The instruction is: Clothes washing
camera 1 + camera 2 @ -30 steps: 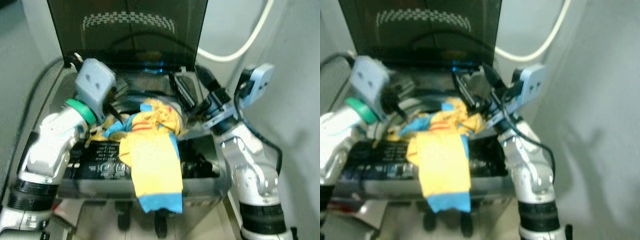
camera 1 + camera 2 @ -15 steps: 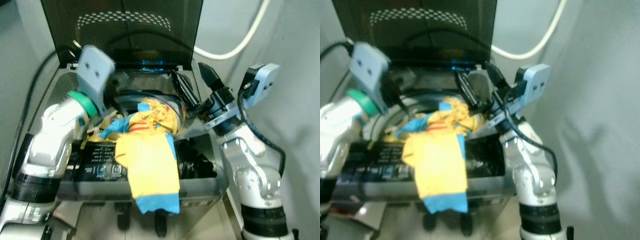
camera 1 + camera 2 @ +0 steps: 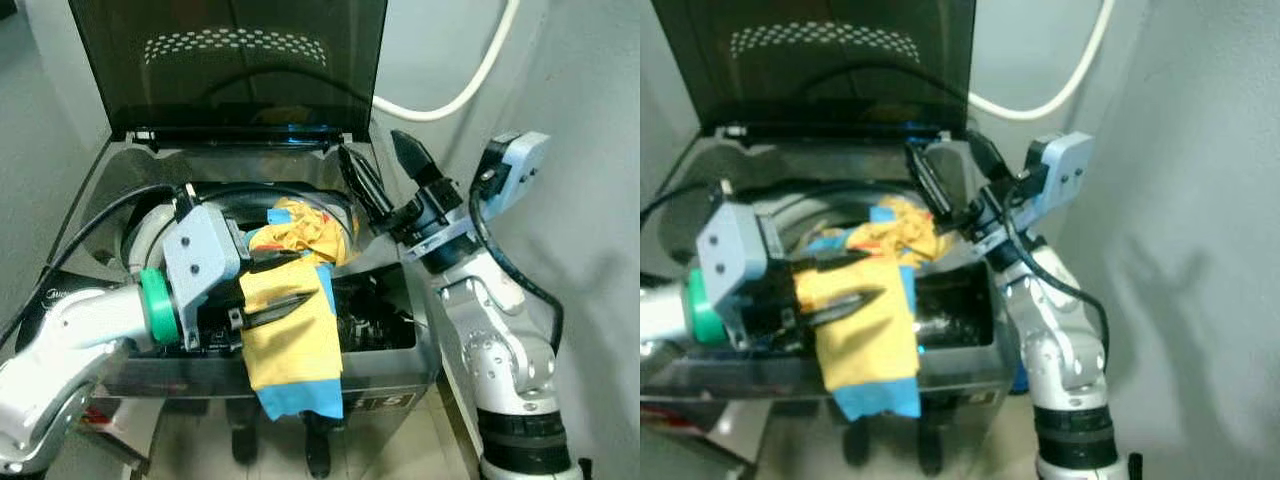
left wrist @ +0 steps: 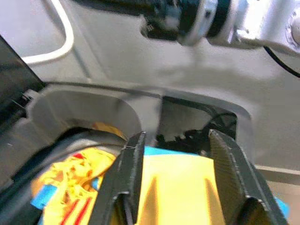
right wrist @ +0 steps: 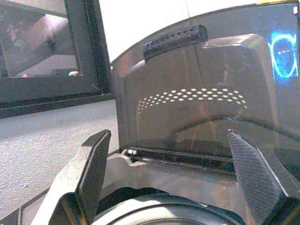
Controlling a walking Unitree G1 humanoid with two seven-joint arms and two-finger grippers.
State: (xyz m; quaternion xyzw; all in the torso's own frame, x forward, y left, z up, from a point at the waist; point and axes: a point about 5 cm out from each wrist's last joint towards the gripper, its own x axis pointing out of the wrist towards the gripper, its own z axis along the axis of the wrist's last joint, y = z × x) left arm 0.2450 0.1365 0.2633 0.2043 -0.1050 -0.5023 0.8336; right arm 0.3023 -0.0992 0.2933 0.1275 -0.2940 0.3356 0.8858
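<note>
- Left eye view: yellow and blue garment (image 3: 295, 330) lies draped over the front rim of the top-loading washing machine (image 3: 100, 200); its bunched upper part sits in the drum opening, its lower end hangs down the front panel, blue hem lowest.
- Left gripper (image 3: 285, 283) hovers just above the garment at the front rim, fingers apart, one above the other (no cloth between them that can be made out). In the left wrist view the two fingers (image 4: 126, 173) straddle the yellow cloth below them.
- Right gripper (image 3: 385, 170) is raised over the rear right corner of the machine, beside the lid hinge, fingers spread and holding nothing. Right wrist view confirms both fingers (image 5: 89, 168) wide apart, facing the lid.
- Dark tinted lid (image 3: 230, 60) stands upright and open behind the drum.
- White hose (image 3: 470, 85) curves across the grey wall behind, to the right of the lid.
</note>
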